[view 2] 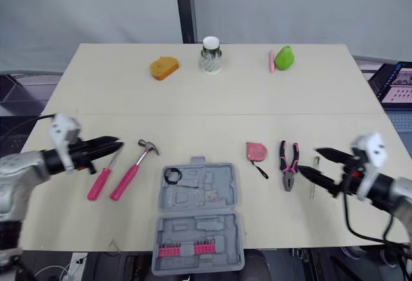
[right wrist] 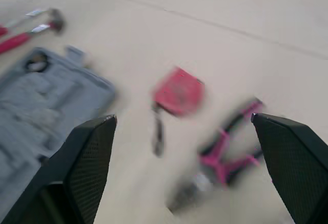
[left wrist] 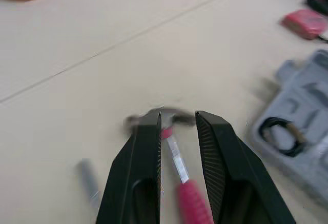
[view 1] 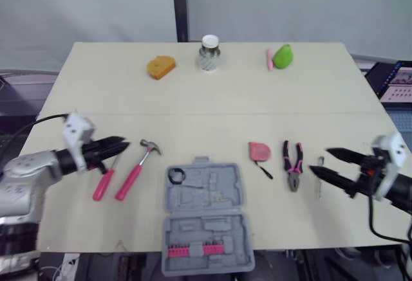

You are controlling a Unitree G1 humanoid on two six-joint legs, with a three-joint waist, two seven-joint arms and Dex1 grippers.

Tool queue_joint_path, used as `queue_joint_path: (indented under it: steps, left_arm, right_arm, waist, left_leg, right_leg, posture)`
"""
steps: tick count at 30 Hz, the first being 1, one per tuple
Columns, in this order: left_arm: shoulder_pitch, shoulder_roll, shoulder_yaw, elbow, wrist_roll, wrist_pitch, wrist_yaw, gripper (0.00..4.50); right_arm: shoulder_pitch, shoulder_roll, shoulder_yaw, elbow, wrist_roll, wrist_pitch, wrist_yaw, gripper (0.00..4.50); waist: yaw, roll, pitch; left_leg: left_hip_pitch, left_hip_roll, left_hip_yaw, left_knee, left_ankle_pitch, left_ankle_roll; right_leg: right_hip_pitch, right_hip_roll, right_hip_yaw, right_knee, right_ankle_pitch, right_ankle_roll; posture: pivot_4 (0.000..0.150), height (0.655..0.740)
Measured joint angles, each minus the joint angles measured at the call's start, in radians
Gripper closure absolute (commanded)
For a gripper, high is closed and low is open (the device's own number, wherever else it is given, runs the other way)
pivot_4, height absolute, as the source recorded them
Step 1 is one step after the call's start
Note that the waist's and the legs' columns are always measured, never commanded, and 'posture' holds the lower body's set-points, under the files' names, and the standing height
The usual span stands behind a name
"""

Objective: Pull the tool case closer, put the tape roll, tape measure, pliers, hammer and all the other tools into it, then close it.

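Tool case (view 1: 222,197) of grey plastic, lying open and flat at the middle of the table's (view 1: 212,94) near edge, its hinge running side to side, its carrying handle pointing to the far side and its near half reaching over the edge. A row of pink bits (view 1: 193,250) sits in the near half; the black tape roll (view 1: 177,176) rests in the far half's left corner. To the left lies the hammer (view 1: 135,173), its long axis diagonal, steel head toward the far side and the case, pink grip toward the near left, with a pink-handled screwdriver (view 1: 103,183) just beside it. To the right lie the pink tape measure (view 1: 259,151), then the pliers (view 1: 293,165), pink-and-black handles pointing away, nose toward the near edge, and a small silver tool (view 1: 318,177). The left gripper (view 1: 123,144) hangs near the hammer's head, fingers slightly parted and empty. The right gripper (view 1: 320,160) hovers between pliers and silver tool, spread wide, grasping nothing.
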Motion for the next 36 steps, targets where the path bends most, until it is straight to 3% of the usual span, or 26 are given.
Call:
queue_joint_path:
  steps: [3, 5, 11, 21, 23, 26, 32, 36]
  left_arm:
    - [0.147, 0.008, 0.135, 0.101, 0.026, -0.037, 0.048, 0.61]
    - [0.194, 0.011, 0.196, 0.161, 0.039, -0.083, 0.067, 0.05]
    - [0.256, 0.013, 0.298, 0.296, 0.058, -0.198, 0.12, 0.05]
    - [0.253, -0.021, 0.276, 0.222, 0.052, -0.206, 0.142, 0.05]
    - [0.243, -0.021, 0.261, 0.198, 0.046, -0.199, 0.134, 0.05]
    - [0.189, -0.033, 0.16, 0.074, 0.011, -0.161, 0.096, 0.05]
    - [-0.017, -0.101, -0.21, -0.241, -0.041, -0.043, 0.018, 0.05]
    - [-0.092, -0.14, -0.392, -0.352, -0.049, 0.001, -0.026, 0.05]
  right_arm:
    - [-0.007, -0.02, -0.032, 0.27, -0.07, -0.103, 0.021, 0.0]
    - [-0.057, -0.029, -0.028, 0.405, -0.102, -0.167, 0.03, 0.0]
    - [-0.201, -0.048, 0.027, 0.713, -0.2, -0.341, 0.041, 0.0]
    - [-0.243, -0.048, 0.065, 0.793, -0.235, -0.407, 0.064, 0.0]
    - [-0.224, -0.04, 0.065, 0.745, -0.233, -0.395, 0.058, 0.0]
    - [-0.154, 0.032, 0.082, 0.499, -0.206, -0.315, 0.012, 0.0]
    - [-0.043, 0.225, 0.195, -0.041, -0.17, -0.075, -0.23, 0.0]
    - [-0.009, 0.293, 0.269, -0.264, -0.175, 0.054, -0.381, 0.0]
  waist:
    - [-0.011, 0.0, 0.0]
    - [-0.017, 0.0, 0.0]
    - [-0.014, 0.0, 0.0]
    - [-0.02, 0.0, 0.0]
    - [-0.017, 0.0, 0.0]
    - [-0.009, 0.0, 0.0]
    - [0.009, 0.001, -0.001]
    - [0.004, 0.003, -0.002]
  left_leg:
    - [0.001, 0.001, 0.002, -0.001, 0.0, 0.0]
    - [0.001, 0.001, 0.003, 0.0, 0.0, 0.0]
    - [0.0, 0.001, 0.002, 0.0, 0.0, 0.0]
    - [0.0, 0.001, 0.003, -0.001, 0.0, 0.0]
    - [0.0, 0.001, 0.003, -0.001, 0.0, 0.0]
    - [-0.001, 0.001, 0.001, 0.001, 0.0, 0.0]
    - [-0.002, 0.0, 0.0, 0.005, 0.0, -0.001]
    - [-0.002, 0.0, 0.001, 0.003, -0.001, -0.001]
  right_leg:
    - [-0.001, 0.0, 0.0, -0.001, 0.0, 0.0]
    - [-0.001, 0.0, 0.0, -0.002, 0.0, 0.0]
    - [-0.001, -0.001, 0.0, -0.002, 0.0, 0.0]
    - [-0.001, -0.001, 0.0, -0.002, 0.0, 0.0]
    - [-0.001, -0.001, 0.0, -0.002, 0.0, 0.0]
    - [0.0, -0.001, 0.001, -0.001, 0.0, 0.0]
    - [-0.001, 0.0, 0.003, 0.002, 0.0, 0.0]
    - [-0.002, 0.001, 0.003, 0.002, 0.0, 0.0]
  posture:
    - [0.15, 0.74]
    - [0.15, 0.74]
    - [0.15, 0.74]
    - [0.15, 0.74]
    - [0.15, 0.74]
    - [0.15, 0.74]
    - [0.15, 0.74]
    - [0.15, 0.74]
